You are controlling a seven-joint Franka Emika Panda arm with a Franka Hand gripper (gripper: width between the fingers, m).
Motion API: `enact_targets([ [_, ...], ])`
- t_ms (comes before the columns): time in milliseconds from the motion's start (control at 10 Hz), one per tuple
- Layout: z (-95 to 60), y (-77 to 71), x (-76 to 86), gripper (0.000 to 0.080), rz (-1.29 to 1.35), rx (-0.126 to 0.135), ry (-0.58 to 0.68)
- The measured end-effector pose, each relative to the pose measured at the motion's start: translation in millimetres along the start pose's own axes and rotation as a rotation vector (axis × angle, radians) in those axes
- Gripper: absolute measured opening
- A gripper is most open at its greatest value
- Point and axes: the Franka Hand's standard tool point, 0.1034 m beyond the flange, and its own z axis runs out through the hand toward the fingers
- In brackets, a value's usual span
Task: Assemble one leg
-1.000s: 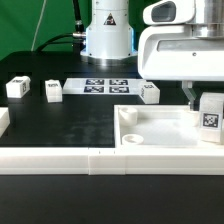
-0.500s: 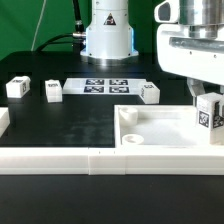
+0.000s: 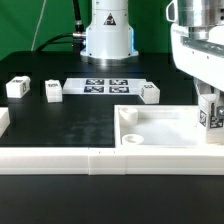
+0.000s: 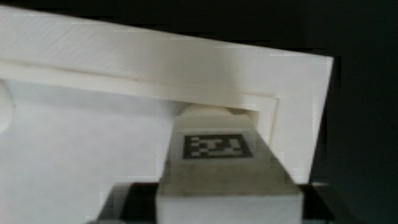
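My gripper is at the exterior view's right edge, shut on a small white leg with a black-and-white tag. It holds the leg upright over the right end of the big white tray-like part. In the wrist view the leg sits between my dark fingers, its tip at a corner of the tray-like part. Three more legs lie on the black table: one at the far left, one beside it, one behind the tray-like part.
The marker board lies flat at the back, in front of the robot's base. A long white rail runs along the front of the table. A white piece shows at the left edge.
My gripper has turned with the leg in it, partly leaving the exterior view. The loose legs and the tray-like part have not moved.
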Motion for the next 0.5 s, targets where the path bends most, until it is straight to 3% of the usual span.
enact_targets([
  [100, 0.0, 0.0, -0.1, 0.0296, -0.045, 0.0, 0.0],
  [300, 0.0, 0.0, 0.2, 0.0622, -0.106, -0.001, 0.0],
  [500, 0.4, -0.1, -0.8, 0.0642, -0.299, -0.006, 0.011],
])
